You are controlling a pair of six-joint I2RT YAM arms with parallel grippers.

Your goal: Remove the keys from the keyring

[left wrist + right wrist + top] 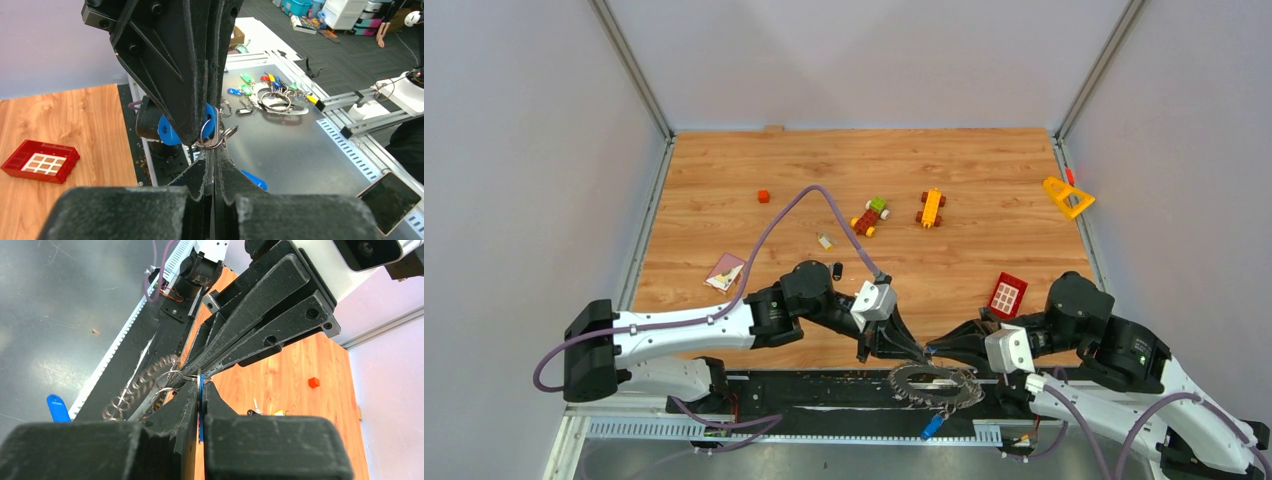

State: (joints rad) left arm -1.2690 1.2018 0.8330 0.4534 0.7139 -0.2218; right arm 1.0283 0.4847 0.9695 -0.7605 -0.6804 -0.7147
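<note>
Pinching blue key (200,400) in right fingers (217,402) — left fingers (197,174) nip small ring (214,143).

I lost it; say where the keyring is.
Top view: the keyring is at the near edge, right of centre, just below where left gripper and right gripper meet.

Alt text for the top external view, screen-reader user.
The left tool and right tool meet shut, tip to tip, at the near edge, by the toothed keyring; a blue key shows below it in frame. Toy block vehicles, a red block and a yellow triangle lie on the wooden table.
</note>
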